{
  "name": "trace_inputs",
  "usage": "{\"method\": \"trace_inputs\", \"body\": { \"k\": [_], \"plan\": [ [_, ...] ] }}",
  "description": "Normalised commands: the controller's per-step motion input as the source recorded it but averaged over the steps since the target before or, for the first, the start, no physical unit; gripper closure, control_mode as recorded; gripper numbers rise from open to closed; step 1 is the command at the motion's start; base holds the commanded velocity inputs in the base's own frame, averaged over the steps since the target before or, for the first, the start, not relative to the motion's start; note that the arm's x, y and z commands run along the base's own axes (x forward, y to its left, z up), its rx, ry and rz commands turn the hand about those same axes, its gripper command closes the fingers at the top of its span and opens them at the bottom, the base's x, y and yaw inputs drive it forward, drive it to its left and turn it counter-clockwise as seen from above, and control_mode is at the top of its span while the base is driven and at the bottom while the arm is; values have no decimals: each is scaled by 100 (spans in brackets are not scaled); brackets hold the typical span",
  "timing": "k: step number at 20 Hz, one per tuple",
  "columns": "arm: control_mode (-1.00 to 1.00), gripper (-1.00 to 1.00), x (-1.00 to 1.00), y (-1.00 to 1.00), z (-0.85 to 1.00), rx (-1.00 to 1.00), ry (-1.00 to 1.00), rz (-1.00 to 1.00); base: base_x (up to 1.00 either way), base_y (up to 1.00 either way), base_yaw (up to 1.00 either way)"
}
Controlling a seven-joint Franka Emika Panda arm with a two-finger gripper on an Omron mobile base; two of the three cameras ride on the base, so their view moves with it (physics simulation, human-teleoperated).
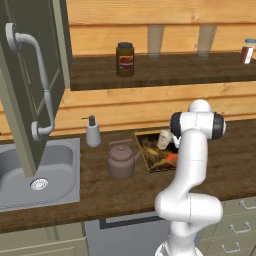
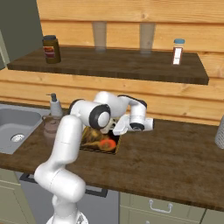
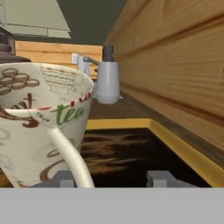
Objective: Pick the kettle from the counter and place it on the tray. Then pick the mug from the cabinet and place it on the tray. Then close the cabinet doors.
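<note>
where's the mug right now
The mug sits on the tray on the counter, right of the kettle, just ahead of the gripper.

You are working in a domestic kitchen. The evidence: a steel sink point(image 1: 35, 175) set into the dark wood table point(image 1: 220, 165), a soap dispenser point(image 1: 92, 131) beside it, a kettle point(image 1: 121, 160) near the tray point(image 1: 150, 155), a jar point(image 1: 125, 59) on the wall shelf point(image 1: 200, 70), and green drawers point(image 1: 235, 227) below.
</note>
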Motion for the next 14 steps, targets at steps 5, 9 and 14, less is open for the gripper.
{"method": "trace_inputs", "body": {
  "k": [5, 9, 14],
  "plan": [
    [-100, -100, -20, 7, 0, 0, 0, 0, 0, 0, 0],
    [-100, -100, -29, 1, 0, 0, 0, 0, 0, 0, 0],
    [-100, -100, -8, 0, 0, -1, 0, 0, 0, 0, 0]
  ]
}}
